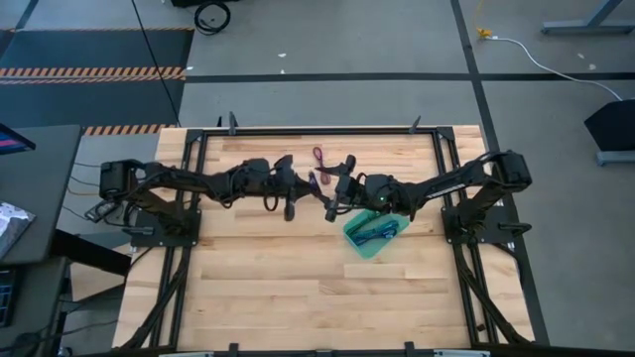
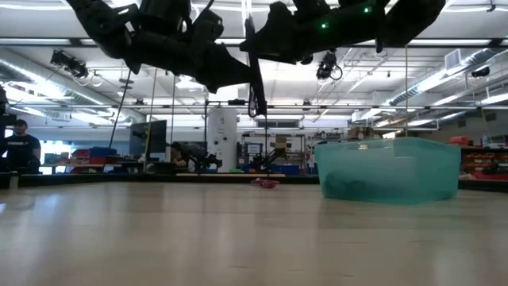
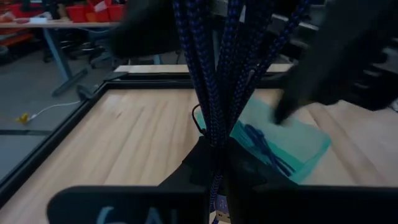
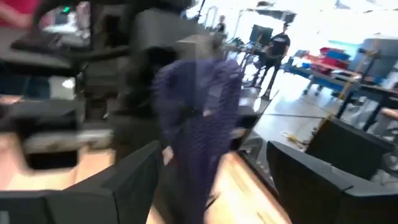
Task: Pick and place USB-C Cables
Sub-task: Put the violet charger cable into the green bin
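A purple-blue USB-C cable bundle [image 1: 316, 181] hangs in the air over the table's middle, between my two grippers. My left gripper [image 3: 214, 177] reaches in from the left and is shut on it. My right gripper [image 4: 217, 186] comes from the right and is open, one finger on either side of the same bundle [image 4: 199, 124]; I see no touch. A maroon cable [image 1: 319, 156] lies flat on the table toward the far edge. The teal tray [image 1: 359, 241] stands just right of centre with blue cables [image 1: 377, 231] in it. My left gripper pinches the purple-blue bundle between its two fingers where several braided strands run together [image 3: 214, 158]; beyond the fingers the strands fan apart. The fingers come in roughly level from the table's left. The bundle is lifted clear and hangs upright [image 2: 257, 83] well above the table.
The tray [image 2: 389, 171] stands on the table below and right of the grippers. A black frame rail [image 1: 298, 130] runs round the table. Bare wood [image 1: 258, 278] fills the near half. Beyond the table, a person [image 2: 17, 151] stands in the workshop.
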Robot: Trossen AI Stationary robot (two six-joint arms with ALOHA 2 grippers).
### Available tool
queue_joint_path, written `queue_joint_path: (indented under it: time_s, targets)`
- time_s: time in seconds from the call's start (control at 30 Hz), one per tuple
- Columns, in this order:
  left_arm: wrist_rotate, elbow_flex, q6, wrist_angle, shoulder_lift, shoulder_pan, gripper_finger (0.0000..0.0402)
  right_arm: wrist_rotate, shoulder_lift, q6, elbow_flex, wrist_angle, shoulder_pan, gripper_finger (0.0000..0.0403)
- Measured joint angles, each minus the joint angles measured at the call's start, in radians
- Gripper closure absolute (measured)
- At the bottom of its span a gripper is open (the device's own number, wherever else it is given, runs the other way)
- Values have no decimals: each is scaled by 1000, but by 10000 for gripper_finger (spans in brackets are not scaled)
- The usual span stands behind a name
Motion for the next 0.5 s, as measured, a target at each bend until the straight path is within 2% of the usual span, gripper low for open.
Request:
queue_joint_path:
  time_s: [0.17, 0.3, 0.5]
  targets:
    - [-2, 0, 3, 13, 0, -24, 377, 31, -1, 0, 0, -9, 2, 105]
    - [-62, 0, 4, -3, 0, -34, 373, 64, -4, -14, 0, -13, 25, 115]
    - [-90, 0, 46, -39, 0, -38, 377, 167, -5, -85, 0, -20, 54, 127]
